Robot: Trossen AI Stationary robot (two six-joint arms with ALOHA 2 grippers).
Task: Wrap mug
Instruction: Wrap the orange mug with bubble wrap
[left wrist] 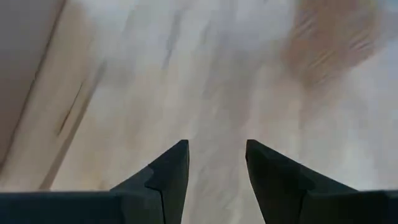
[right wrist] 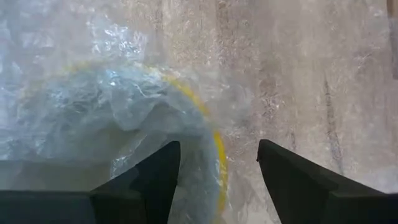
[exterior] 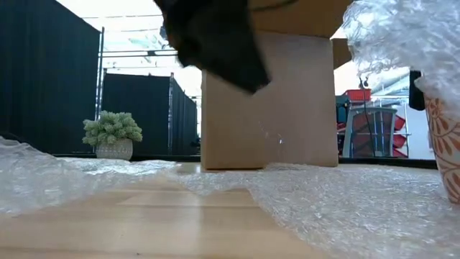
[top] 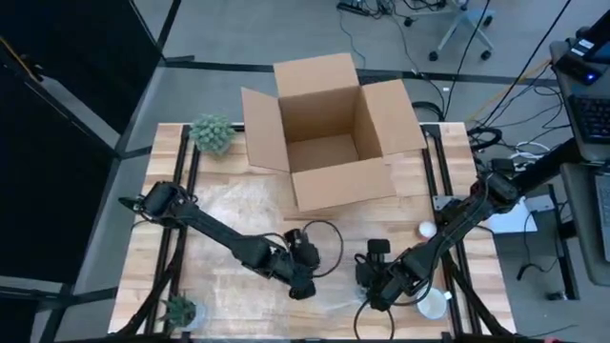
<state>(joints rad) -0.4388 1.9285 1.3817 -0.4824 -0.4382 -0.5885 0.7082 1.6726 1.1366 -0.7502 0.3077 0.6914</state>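
Tabletop (top: pixel 229 195): open cardboard box (top: pixel 326 129), bubble-wrapped mug (right wrist: pixel 118 134).

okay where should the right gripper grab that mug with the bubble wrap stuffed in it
Best on the yellow rim, coming straight down from above. The mug stands upright with its mouth up, and the right gripper already hangs open over that rim; one finger inside, one outside, should pinch wall and bubble wrap together.

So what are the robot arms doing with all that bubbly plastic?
They are wrapping a mug in bubble wrap spread over the wooden table. The right end effector is open just above the mug, which has a yellow rim and bubble wrap stuffed inside it. The left end effector is open too, holding nothing, low over the table nearby. An open cardboard box waits at the back.
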